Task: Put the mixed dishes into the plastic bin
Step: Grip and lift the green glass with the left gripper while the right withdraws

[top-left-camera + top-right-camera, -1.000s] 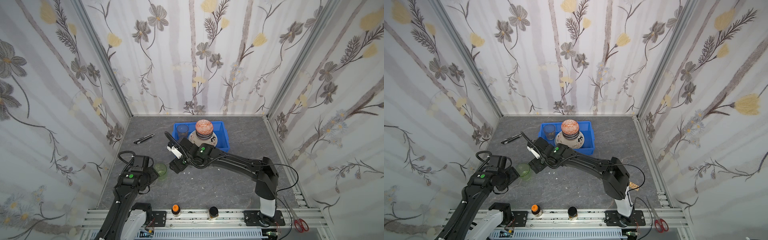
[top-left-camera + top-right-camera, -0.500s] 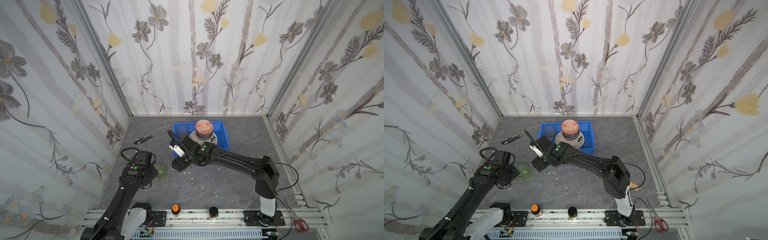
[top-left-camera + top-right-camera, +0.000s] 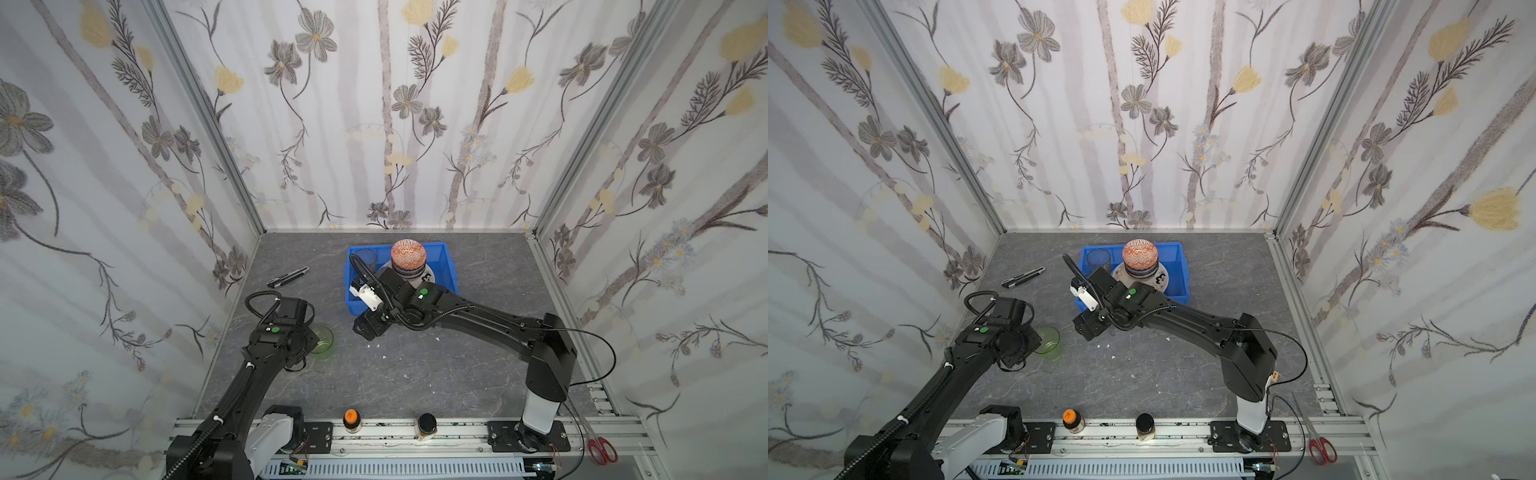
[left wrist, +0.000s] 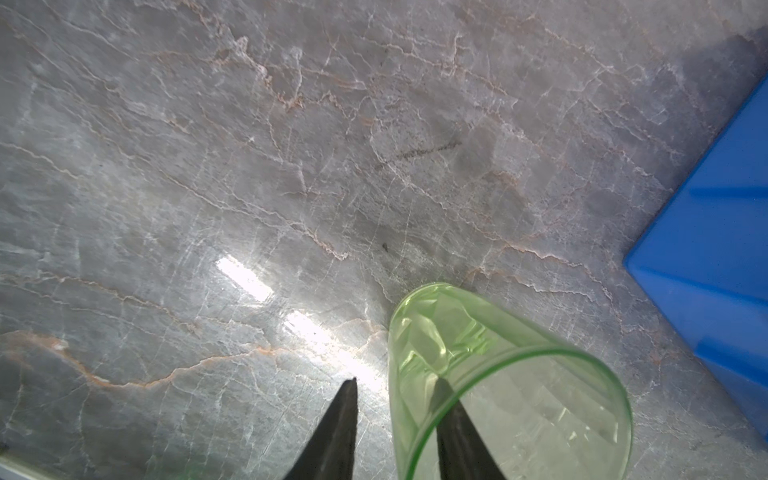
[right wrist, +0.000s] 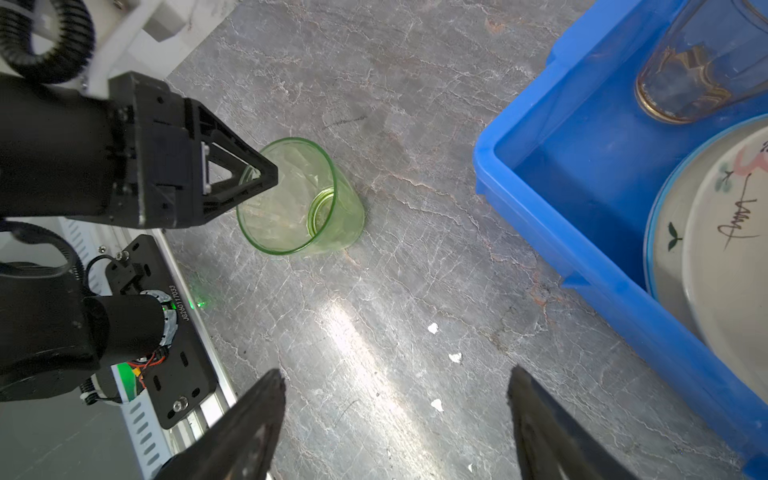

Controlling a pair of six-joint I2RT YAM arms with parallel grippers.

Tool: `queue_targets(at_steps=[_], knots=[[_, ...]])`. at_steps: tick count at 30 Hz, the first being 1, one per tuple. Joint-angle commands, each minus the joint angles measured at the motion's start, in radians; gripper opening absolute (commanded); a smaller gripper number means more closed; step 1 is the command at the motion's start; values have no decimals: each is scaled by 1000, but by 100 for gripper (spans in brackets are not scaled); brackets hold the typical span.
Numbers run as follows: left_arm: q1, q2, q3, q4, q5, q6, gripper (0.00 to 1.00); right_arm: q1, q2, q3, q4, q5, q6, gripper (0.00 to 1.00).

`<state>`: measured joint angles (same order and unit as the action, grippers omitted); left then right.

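Our left gripper (image 4: 395, 382) straddles the wall of the green tumbler (image 3: 323, 340), one finger inside and one outside. A gap shows beside the outer finger, so the jaws are not clamped. The tumbler stands upright on the grey table (image 3: 415, 374), left of the blue bin (image 5: 519, 166) and apart from it. Between the two, our right gripper (image 5: 395, 382) hangs over bare table, spread wide and empty. Inside the bin we see the amber tumbler (image 5: 685, 83), stacked plates (image 5: 727, 270) and an upturned orange bowl (image 3: 408, 255) on top.
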<state>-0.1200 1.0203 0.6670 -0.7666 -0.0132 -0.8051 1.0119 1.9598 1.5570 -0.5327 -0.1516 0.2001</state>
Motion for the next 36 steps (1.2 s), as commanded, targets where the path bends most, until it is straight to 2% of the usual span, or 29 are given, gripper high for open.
queue_targets(at_steps=[1,14,20,28,32,36], knots=[[-6,9,-6,32,-3,-14,28,-12,-51,-48,88,-24,-5,85],[-13,43,7,51,-11,25,14,-58,-281,-320,238,1,33,89],[-13,43,20,52,-9,49,0,-75,-409,-472,337,2,68,92],[-38,21,98,32,6,58,0,-90,-553,-646,410,61,97,96],[-72,45,193,-17,-31,61,0,-100,-623,-719,423,130,106,99],[-102,94,301,-58,-61,76,0,-119,-656,-753,413,139,124,99]])
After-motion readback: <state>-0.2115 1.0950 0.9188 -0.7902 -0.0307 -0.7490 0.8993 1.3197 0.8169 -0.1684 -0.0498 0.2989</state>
